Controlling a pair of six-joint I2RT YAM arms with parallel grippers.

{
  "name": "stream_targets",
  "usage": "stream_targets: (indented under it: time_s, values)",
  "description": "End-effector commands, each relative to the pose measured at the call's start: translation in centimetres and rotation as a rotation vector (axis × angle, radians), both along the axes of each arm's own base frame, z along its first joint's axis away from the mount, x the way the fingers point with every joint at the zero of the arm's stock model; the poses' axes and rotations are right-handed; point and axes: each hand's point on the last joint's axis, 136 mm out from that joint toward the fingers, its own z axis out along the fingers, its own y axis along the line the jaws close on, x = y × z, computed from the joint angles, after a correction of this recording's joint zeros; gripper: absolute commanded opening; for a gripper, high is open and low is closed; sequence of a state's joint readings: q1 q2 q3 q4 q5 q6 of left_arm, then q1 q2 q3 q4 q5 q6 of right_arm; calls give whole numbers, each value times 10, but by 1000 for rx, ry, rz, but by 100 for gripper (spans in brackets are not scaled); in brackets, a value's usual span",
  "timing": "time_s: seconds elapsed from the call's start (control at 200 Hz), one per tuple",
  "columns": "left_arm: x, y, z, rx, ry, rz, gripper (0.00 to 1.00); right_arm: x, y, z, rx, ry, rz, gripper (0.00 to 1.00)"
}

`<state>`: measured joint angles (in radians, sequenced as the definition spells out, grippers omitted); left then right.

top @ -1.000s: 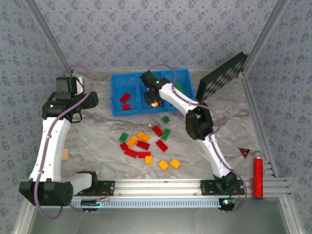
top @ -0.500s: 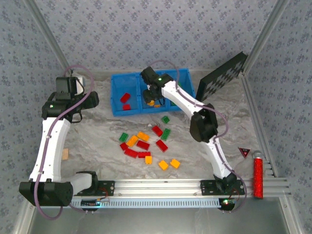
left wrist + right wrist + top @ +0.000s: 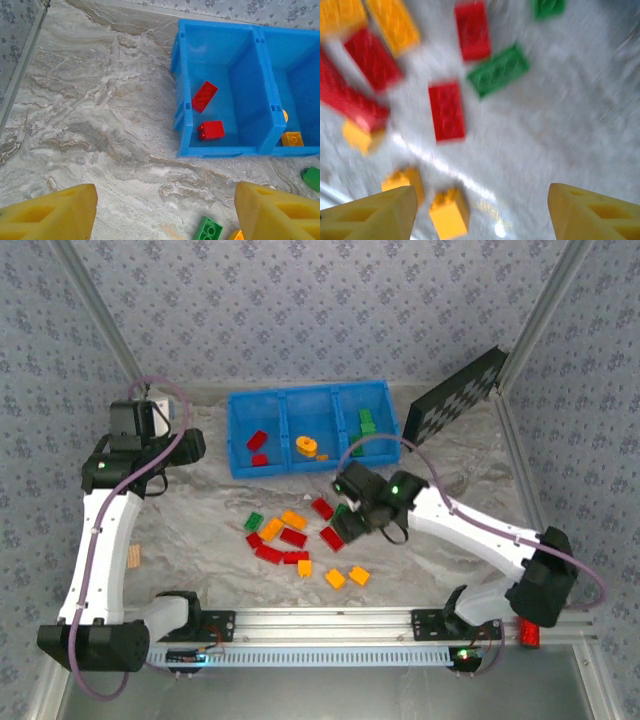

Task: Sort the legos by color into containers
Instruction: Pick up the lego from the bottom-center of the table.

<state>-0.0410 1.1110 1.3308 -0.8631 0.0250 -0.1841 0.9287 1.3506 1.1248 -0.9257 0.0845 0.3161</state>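
Note:
The blue containers tray (image 3: 232, 435) stands at the back. Two red legos (image 3: 257, 440) lie in its left compartment, an orange ring (image 3: 306, 446) in the middle one, green legos (image 3: 367, 422) in the right one. Loose red, green and orange legos (image 3: 293, 537) lie scattered mid-table. My right gripper (image 3: 347, 523) hovers open over the pile's right side, above a red lego (image 3: 446, 111) and a green one; its wrist view is blurred. My left gripper (image 3: 190, 445) hangs open and empty left of the tray, whose left compartment (image 3: 182, 107) holds two red bricks (image 3: 211, 130).
A black checker panel (image 3: 460, 395) leans at the back right. A tan wooden piece (image 3: 135, 556) lies at the left. The end of a red cylinder (image 3: 528, 635) pokes out under the right elbow. Patterned walls close three sides and a metal rail (image 3: 330, 620) runs along the near edge.
My right arm has swung back from the middle compartment to the loose pile, leaving the orange ring in that compartment, with its jaws wider. The left arm has barely moved.

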Motion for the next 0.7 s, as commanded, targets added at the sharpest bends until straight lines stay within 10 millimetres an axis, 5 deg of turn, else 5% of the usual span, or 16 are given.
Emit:
stream_targets:
  time_s: [0.0, 0.365, 0.695]
  values:
    - [-1, -6, 4, -31, -28, -24, 74, -27, -6, -19, 26, 61, -41, 75]
    - [6, -13, 1, -60, -13, -53, 75, -69, 4, -73, 21, 186, 19, 78]
    - [8, -14, 0, -57, -6, -60, 77, -73, -6, -104, -103, 220, 48, 75]
